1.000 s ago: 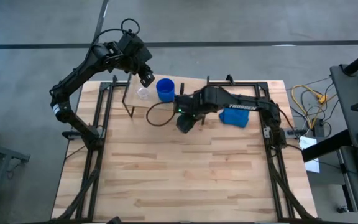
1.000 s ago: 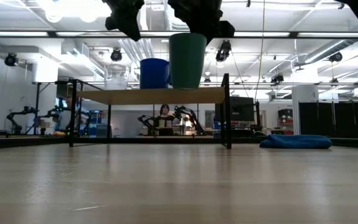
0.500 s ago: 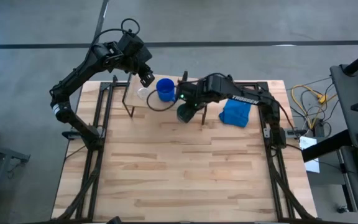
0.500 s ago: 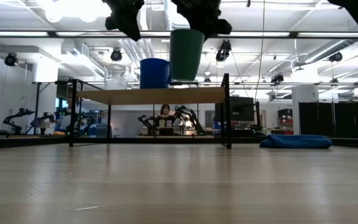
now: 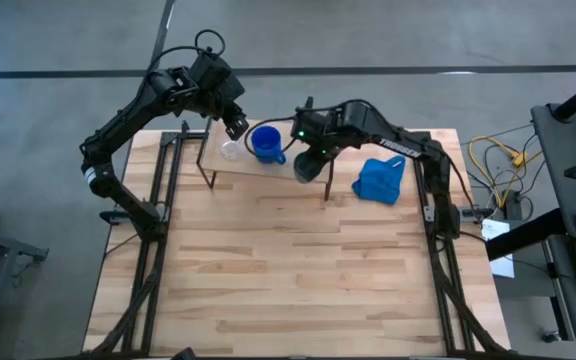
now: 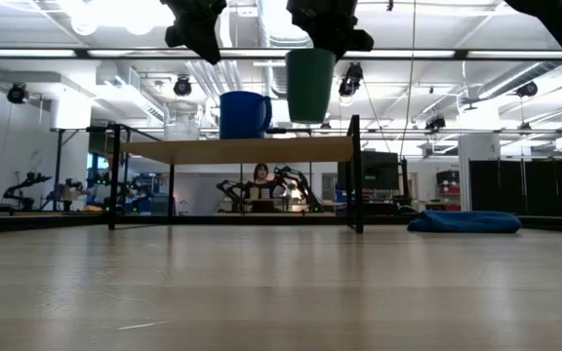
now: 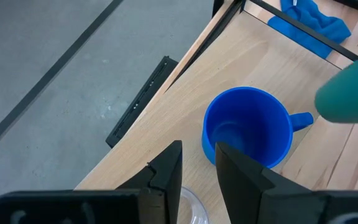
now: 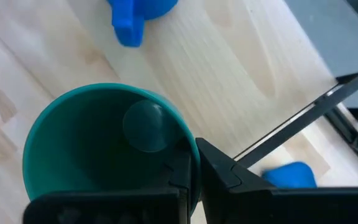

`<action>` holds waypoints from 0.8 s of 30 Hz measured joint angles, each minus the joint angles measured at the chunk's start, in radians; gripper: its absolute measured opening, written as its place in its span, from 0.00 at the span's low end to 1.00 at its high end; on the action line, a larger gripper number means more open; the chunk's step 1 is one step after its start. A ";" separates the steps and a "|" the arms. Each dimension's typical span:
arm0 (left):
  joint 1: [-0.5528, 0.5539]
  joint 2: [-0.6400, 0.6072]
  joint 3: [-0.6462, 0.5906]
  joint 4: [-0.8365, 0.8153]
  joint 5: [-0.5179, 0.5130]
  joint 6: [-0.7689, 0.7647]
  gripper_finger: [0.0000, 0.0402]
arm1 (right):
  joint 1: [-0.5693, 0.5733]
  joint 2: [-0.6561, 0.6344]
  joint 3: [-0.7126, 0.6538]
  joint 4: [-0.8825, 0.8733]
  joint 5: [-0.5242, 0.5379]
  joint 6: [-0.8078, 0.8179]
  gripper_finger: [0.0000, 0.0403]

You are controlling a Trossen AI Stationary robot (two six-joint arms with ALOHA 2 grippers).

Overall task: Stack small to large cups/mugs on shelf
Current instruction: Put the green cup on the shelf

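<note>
The dark green cup (image 5: pixel 308 166) (image 6: pixel 310 85) hangs in my right gripper (image 5: pixel 315 151) (image 8: pixel 201 174), lifted over the right part of the shelf (image 5: pixel 251 171) (image 6: pixel 232 149). The bright blue mug (image 5: pixel 265 143) (image 7: pixel 247 134) stands upright on the shelf, its handle pointing toward the green cup. The tiny clear glass cup (image 5: pixel 230 150) (image 7: pixel 190 208) stands left of the mug. My left gripper (image 5: pixel 234 125) (image 7: pixel 198 171) hovers above the glass cup, open by a narrow gap, touching nothing. My right gripper holds the green cup by its rim wall (image 8: pixel 189 146), pinched with one finger (image 8: pixel 178 180) inside the cup and the other (image 8: pixel 225 174) outside. The fingers come from above, pointing down. The cup hangs mouth up, roughly upright, clear of the shelf board.
A crumpled blue cloth (image 5: pixel 378 181) (image 6: pixel 463 222) lies on the table right of the shelf. The shelf's dark legs (image 6: pixel 355 175) stand at its corners. The table's near half (image 5: pixel 288 280) holds nothing. A person sits in the room behind (image 6: pixel 258 175).
My right gripper has carried the green cup up and toward the table's far edge, from in front of the shelf to above its right part. The cup has stayed clear of the board throughout.
</note>
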 joint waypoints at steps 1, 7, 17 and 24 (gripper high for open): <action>0.000 0.000 0.000 0.000 0.000 0.000 0.21 | -0.007 0.000 0.000 0.003 0.000 -0.013 0.02; 0.000 0.000 -0.001 0.000 0.000 0.000 0.21 | -0.064 0.000 0.000 0.014 0.002 -0.024 0.02; 0.000 0.000 -0.011 0.002 0.000 0.000 0.21 | -0.143 0.000 -0.001 0.014 -0.008 -0.043 0.02; 0.000 0.000 -0.022 0.001 0.000 0.000 0.21 | -0.168 0.000 -0.001 0.016 -0.058 -0.053 0.02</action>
